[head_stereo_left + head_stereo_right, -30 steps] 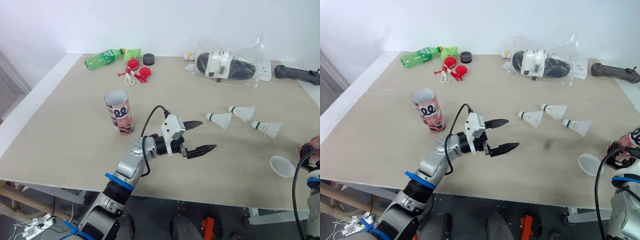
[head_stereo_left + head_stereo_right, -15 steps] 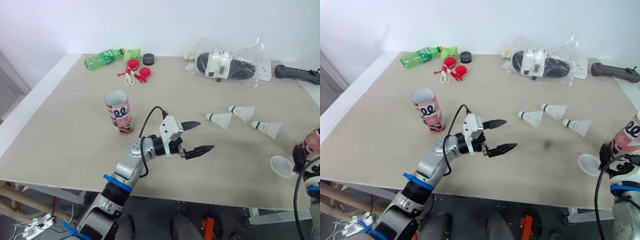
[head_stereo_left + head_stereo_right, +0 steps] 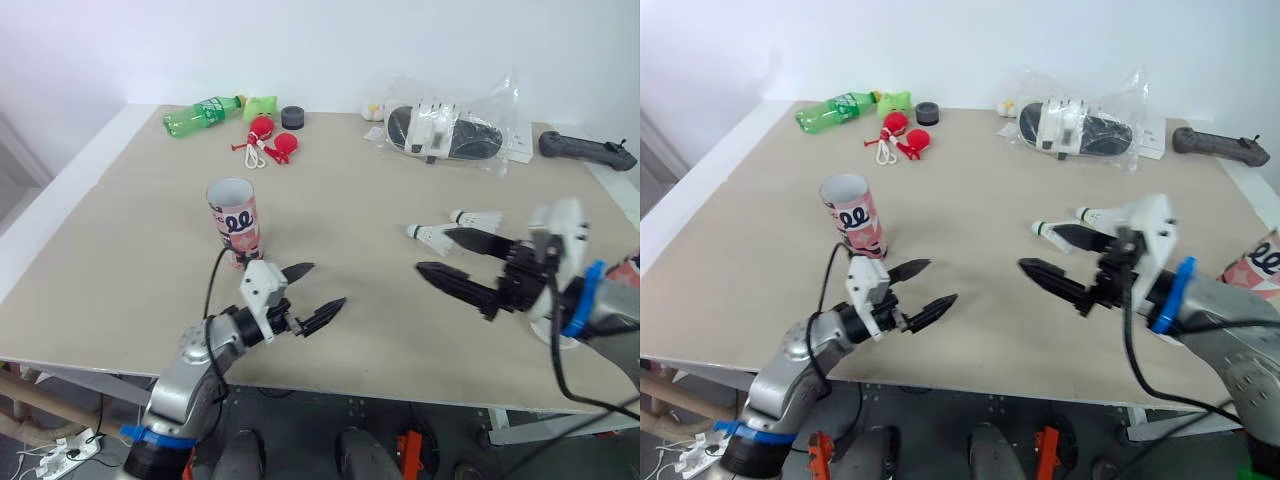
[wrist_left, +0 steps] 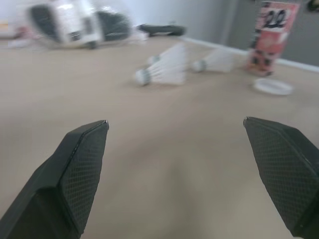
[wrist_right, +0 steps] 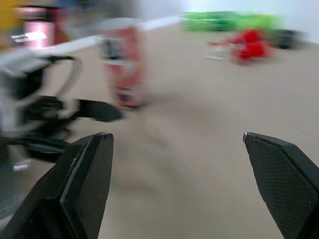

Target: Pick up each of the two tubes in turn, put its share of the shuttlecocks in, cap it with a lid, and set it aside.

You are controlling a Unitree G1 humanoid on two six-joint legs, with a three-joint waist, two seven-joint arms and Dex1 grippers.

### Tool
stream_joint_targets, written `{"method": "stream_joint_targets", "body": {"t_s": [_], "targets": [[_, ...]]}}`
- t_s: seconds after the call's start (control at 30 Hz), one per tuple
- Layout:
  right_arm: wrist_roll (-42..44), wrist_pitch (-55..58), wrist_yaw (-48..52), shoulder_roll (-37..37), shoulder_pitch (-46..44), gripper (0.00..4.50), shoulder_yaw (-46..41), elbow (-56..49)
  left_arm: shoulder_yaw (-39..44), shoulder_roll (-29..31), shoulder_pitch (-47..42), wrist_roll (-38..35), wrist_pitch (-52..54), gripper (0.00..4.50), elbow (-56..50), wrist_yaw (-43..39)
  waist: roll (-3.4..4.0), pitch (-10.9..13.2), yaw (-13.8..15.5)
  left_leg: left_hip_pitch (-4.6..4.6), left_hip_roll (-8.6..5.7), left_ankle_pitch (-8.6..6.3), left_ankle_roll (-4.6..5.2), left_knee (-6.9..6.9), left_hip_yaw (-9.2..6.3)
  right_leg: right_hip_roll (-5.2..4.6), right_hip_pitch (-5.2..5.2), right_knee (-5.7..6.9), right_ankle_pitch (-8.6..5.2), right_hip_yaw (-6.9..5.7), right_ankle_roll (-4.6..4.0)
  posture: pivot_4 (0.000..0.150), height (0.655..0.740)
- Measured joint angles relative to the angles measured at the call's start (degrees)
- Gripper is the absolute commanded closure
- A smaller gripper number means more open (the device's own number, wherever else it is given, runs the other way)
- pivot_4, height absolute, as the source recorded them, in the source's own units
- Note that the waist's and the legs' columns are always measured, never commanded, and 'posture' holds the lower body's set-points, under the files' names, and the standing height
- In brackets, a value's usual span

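Left eye view: the task looked barely started. The pink tube (image 3: pixel 234 220) stood upright on the left part of the bench (image 3: pixel 150 180), top open and no cap on; I couldn't see inside it. The left claw (image 3: pixel 325 285) hovered just in front of it, fingers spread, holding nothing. The right claw (image 3: pixel 432 250) was over mid-bench, also spread and empty. Just past its tips lay a shuttlecock (image 3: pixel 432 234) and a second shuttlecock (image 3: pixel 482 218), both loose on the bench.

Right eye view: the second tube (image 3: pixel 1252 262) stood upright at the bench's right edge, partly cut off. I couldn't tell whether it was capped or filled.

Left wrist view: this claw's fingers were wide apart. Ahead, the shuttlecocks lay on their sides, with the second tube upright beyond them. A white lid (image 4: pixel 271 86) lay flat just beside that tube's base, on neither tube.

Right wrist view: fingers wide apart. The pink tube was upright but blurred, with the left claw near it.

The pink tube was a narrow pink cylinder with black-and-white print and a pale rim. It probably tips easily.

Likely left to do: filling, capping and setting aside, for both tubes.
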Motion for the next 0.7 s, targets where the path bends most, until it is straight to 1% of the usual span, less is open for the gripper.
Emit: {"method": "stream_joint_targets", "body": {"t_s": [0.1,0.17,0.27,0.4,0.47,0.5,0.6,0.63,0.67,0.7], "targets": [[-2.6,-0.2,6.0,0.0,-4.8,0.03,6.5,2.3,2.1,-1.7,4.2,1.6,-0.1,0.0,-3.9,6.7,-0.21,0.1,1.0,-0.09,0.03,-0.03,0.0,-0.04,-0.12,0.02,-0.08,0.0,-0.04,-0.19,0.02,0.15,0.74],[-5.2,-1.1,8.9,0.2,-6.7,0.03,9.3,4.6,4.5,-2.5,6.5,3.6,-1.4,0.0,-5.8,11.1,-0.2,0.1,1.4,-0.12,0.02,-0.05,-0.01,-0.06,-0.1,0.01,-0.12,0.0,-0.06,-0.18,0.02,0.15,0.74],[-8.6,-2.5,11.9,1.3,-8.7,0.03,12.0,6.9,7.2,-3.9,9.1,6.4,-2.9,0.0,-6.6,16.4,-0.22,0.1,1.6,-0.13,0.01,-0.07,-0.04,-0.05,-0.1,0.0,-0.12,-0.01,-0.08,-0.19,0.03,0.15,0.74],[-10.9,-3.8,14.6,3.5,-10.7,0.03,14.0,8.9,9.9,-6.4,11.0,8.6,-5.4,0.0,-5.5,22.2,-0.24,0.1,1.6,-0.13,0.01,-0.07,-0.05,-0.02,-0.08,0.0,-0.14,-0.01,-0.03,-0.19,0.0,0.15,0.74],[-11.8,-4.2,15.2,4.2,-11.3,0.03,14.4,9.6,11.3,-6.2,10.7,9.4,-6.9,0.0,-3.6,23.4,-0.24,0.1,1.6,-0.08,0.04,-0.06,-0.05,-0.03,-0.09,0.04,-0.13,-0.01,-0.01,-0.2,-0.05,0.15,0.74],[-12.6,-4.5,15.7,4.9,-11.8,0.03,15.0,10.5,12.3,-5.7,9.8,9.9,-8.0,0.0,-0.7,23.7,-0.24,0.1,1.5,-0.08,0.04,-0.06,-0.05,-0.03,-0.09,0.05,-0.14,0.0,0.0,-0.21,-0.09,0.15,0.74],[-13.8,-4.8,16.1,5.5,-12.0,0.03,15.5,11.0,12.4,-5.6,8.4,10.0,-9.1,0.0,2.6,23.6,-0.24,0.1,1.5,-0.12,0.02,-0.05,-0.06,0.01,-0.07,0.01,-0.14,-0.01,-0.03,-0.18,-0.12,0.15,0.74],[-14.1,-4.9,16.1,6.1,-12.4,0.03,15.6,11.3,12.4,-5.3,7.3,10.2,-9.3,0.0,4.3,23.4,-0.24,0.1,1.5,-0.13,0.0,-0.05,-0.07,0.03,-0.07,0.01,-0.14,-0.01,0.01,-0.19,-0.05,0.15,0.74],[-14.6,-5.1,16.0,7.0,-12.9,0.03,15.7,11.4,12.1,-4.3,4.4,10.5,-10.0,0.0,8.6,22.8,-0.24,0.1,1.6,-0.13,0.0,-0.05,-0.07,0.03,-0.09,0.02,-0.14,0.0,0.05,-0.2,0.01,0.15,0.74],[-14.7,-5.1,16.0,7.1,-12.9,0.03,15.7,11.4,12.1,-4.2,3.9,10.6,-10.1,0.0,9.2,22.7,-0.24,0.1,1.6,-0.13,0.01,-0.05,-0.07,0.03,-0.08,0.02,-0.15,-0.01,0.05,-0.2,0.01,0.15,0.74]]}}
